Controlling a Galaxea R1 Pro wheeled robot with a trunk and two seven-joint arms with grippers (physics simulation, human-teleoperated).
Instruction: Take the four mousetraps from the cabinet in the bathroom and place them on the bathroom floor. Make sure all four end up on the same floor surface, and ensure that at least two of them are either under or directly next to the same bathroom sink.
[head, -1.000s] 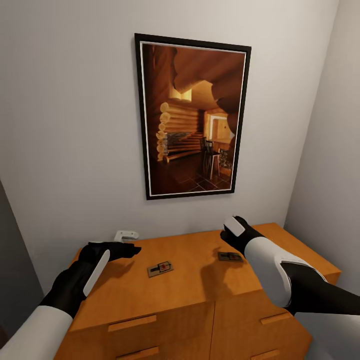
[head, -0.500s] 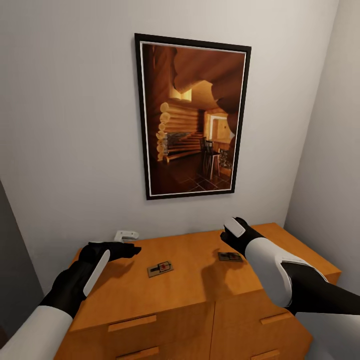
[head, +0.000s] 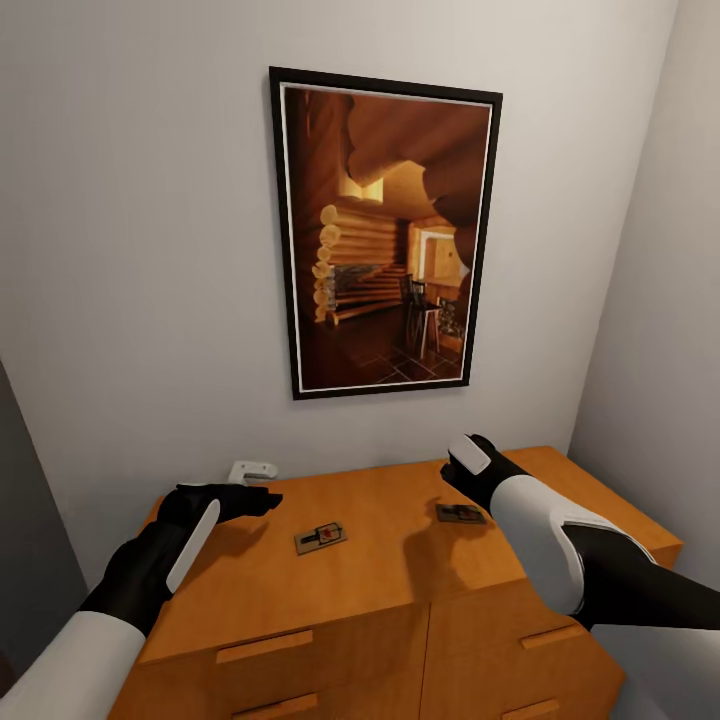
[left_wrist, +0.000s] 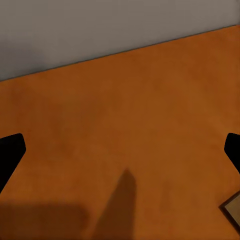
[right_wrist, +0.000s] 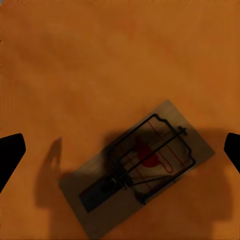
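Right end effector (right_wrist: 120, 150), spread wide, hovers above a mousetrap (right_wrist: 137, 170); the left end effector (left_wrist: 120, 150), open too, hangs over bare cabinet (head: 400, 590) top.

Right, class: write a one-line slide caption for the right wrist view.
Right hand open above a mousetrap lying flat on the orange-brown cabinet top.
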